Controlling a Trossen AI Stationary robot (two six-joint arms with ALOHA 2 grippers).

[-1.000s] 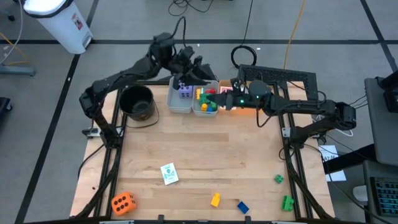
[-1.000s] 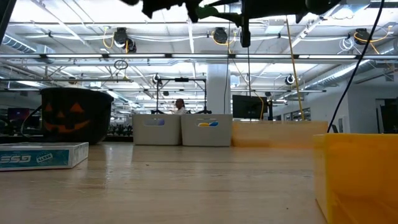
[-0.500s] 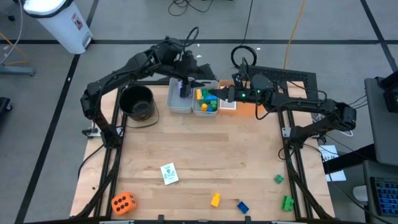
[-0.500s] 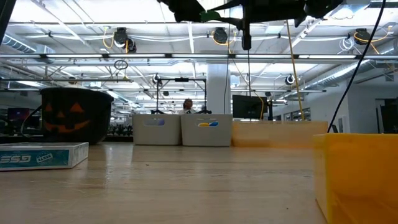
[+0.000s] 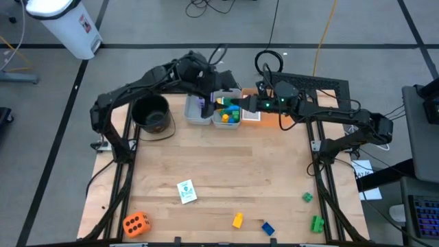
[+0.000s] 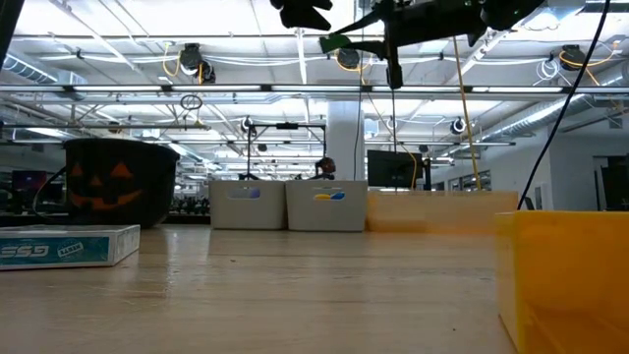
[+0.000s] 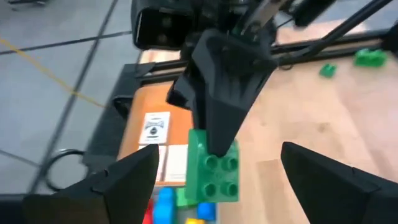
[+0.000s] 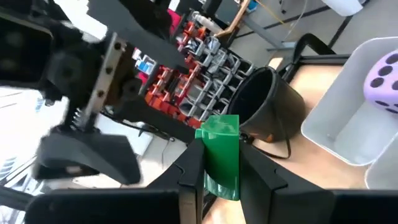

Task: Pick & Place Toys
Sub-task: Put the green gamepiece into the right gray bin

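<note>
Worktop: a pale wooden worktop (image 5: 226, 165) was seen, carrying two grey bins (image 5: 199, 113) and a black pumpkin-faced bucket (image 5: 151, 113) along its far edge.
Room: grey floor with cables was seen around the frame; a lit hall with ceiling lamps was seen beyond the worktop in the low view.
Loose toys: an orange die (image 5: 136, 223), a picture card (image 5: 186, 191), a yellow brick (image 5: 237, 220), a blue brick (image 5: 267, 228) and two green bricks (image 5: 316, 223) were left near the front edge.
Bins: a purple die (image 8: 384, 73) was seen in one bin, coloured bricks in the other.
Right gripper (image 8: 222, 163): its fingers were closed on a green brick (image 8: 222, 152), held above the bins.
Left gripper (image 7: 224, 186): its fingers were spread wide on either side of that brick, with nothing gripped.
</note>
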